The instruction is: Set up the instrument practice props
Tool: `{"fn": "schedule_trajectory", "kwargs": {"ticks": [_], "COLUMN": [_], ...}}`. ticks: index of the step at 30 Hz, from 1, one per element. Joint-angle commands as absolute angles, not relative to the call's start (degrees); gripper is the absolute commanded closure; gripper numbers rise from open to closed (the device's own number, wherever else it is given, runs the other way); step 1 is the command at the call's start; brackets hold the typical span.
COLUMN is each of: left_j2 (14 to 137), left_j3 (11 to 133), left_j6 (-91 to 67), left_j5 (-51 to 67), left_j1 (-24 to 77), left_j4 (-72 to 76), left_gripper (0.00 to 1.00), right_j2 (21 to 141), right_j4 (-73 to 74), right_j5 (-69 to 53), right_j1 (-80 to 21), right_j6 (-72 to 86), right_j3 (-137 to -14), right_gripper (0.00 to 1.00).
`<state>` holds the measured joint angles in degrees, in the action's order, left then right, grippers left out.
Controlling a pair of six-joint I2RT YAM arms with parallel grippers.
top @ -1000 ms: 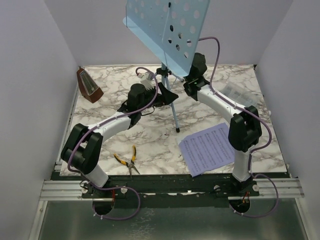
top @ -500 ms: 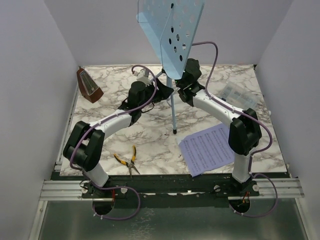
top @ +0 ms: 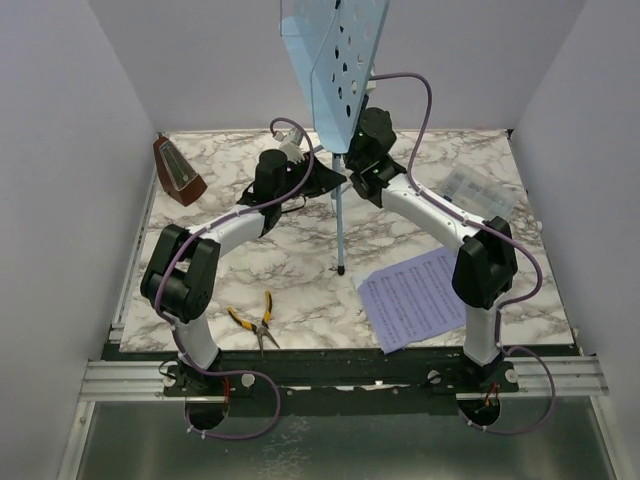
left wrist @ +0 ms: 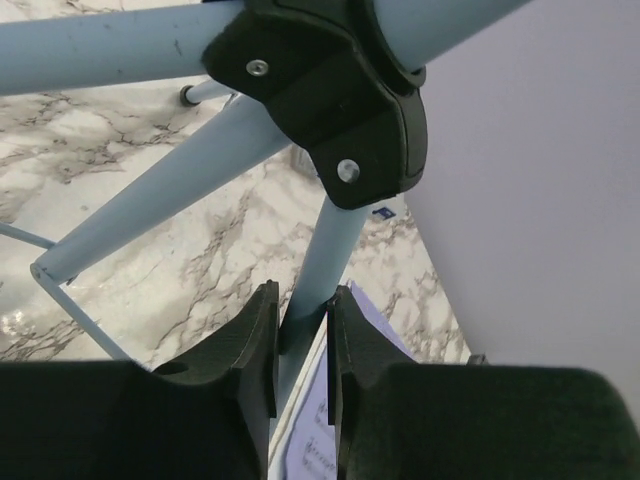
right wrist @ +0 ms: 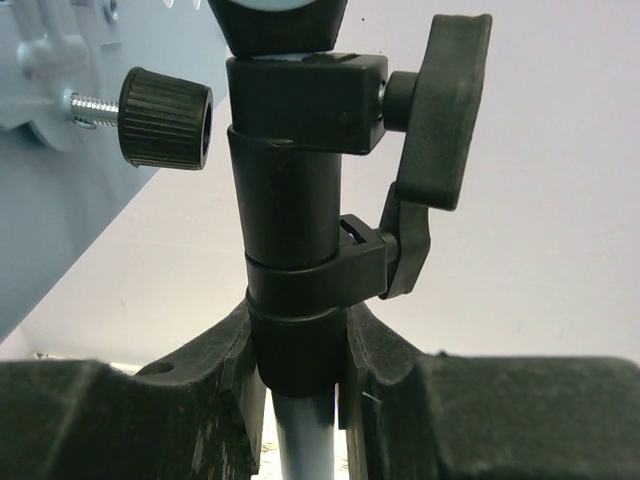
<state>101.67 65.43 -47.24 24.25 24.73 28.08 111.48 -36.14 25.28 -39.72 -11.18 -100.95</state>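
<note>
The light blue music stand [top: 335, 60] stands almost upright at the back middle of the table, one leg [top: 340, 230] reaching down to the marble. My left gripper [top: 330, 181] is shut on a blue leg [left wrist: 330, 245] just below the black hub [left wrist: 330, 90]. My right gripper [right wrist: 297, 350] is shut on the black collar [right wrist: 295, 300] of the stand's post, under the clamp lever [right wrist: 440, 130]. The sheet of music [top: 415, 297] lies flat at the front right. The brown metronome [top: 178, 172] stands at the back left.
Yellow-handled pliers [top: 255, 320] lie near the front left. A clear plastic box [top: 475, 190] sits at the right, behind my right arm. White walls close in the table on three sides.
The stand has swung more upright, its desk turned edge-on and its foot shifted left. My left gripper has moved up to the stand and closed on a leg; the right kept its hold.
</note>
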Motion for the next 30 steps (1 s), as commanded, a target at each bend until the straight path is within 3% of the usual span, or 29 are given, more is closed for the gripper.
{"fn": "schedule_trajectory", "kwargs": {"ticks": [1,7,14,16,20,21,25,30], "left_j2": [103.79,102.76,102.31,102.41,103.04,103.16,103.26,103.10], "left_j3": [61.88,57.86,56.03,56.46,57.17,57.30,57.24,57.30], "left_j6": [-46.18,-42.99,-40.83,-41.76,-43.27,-43.56,-44.09,-44.36], "left_j5": [28.57,27.91,29.08,30.17,31.60,31.88,31.99,32.09], "left_j1": [22.83,22.76,22.76,22.85,22.94,22.94,23.03,23.03], "left_j4": [20.00,17.46,16.90,16.79,16.53,16.48,16.26,16.00], "left_gripper": [0.85,0.89,0.99,1.00,1.00,1.00,1.00,1.00], "right_j2": [109.12,107.10,101.41,98.91,93.62,92.55,87.09,79.79], "right_j4": [-45.93,-47.01,-46.88,-44.56,-36.06,-33.55,-24.89,-17.41], "right_j5": [27.20,27.93,28.43,27.41,20.90,20.02,18.24,11.55], "right_j1": [-40.29,-40.32,-40.30,-40.31,-40.31,-40.23,-40.17,-37.54], "right_j6": [-13.74,-13.75,-9.00,-7.41,-6.57,-6.16,-5.44,-5.20], "right_j3": [-110.09,-107.08,-91.06,-87.62,-80.91,-79.64,-72.98,-63.48], "right_gripper": [0.99,1.00,0.98,0.83,0.40,0.35,0.25,0.26]}}
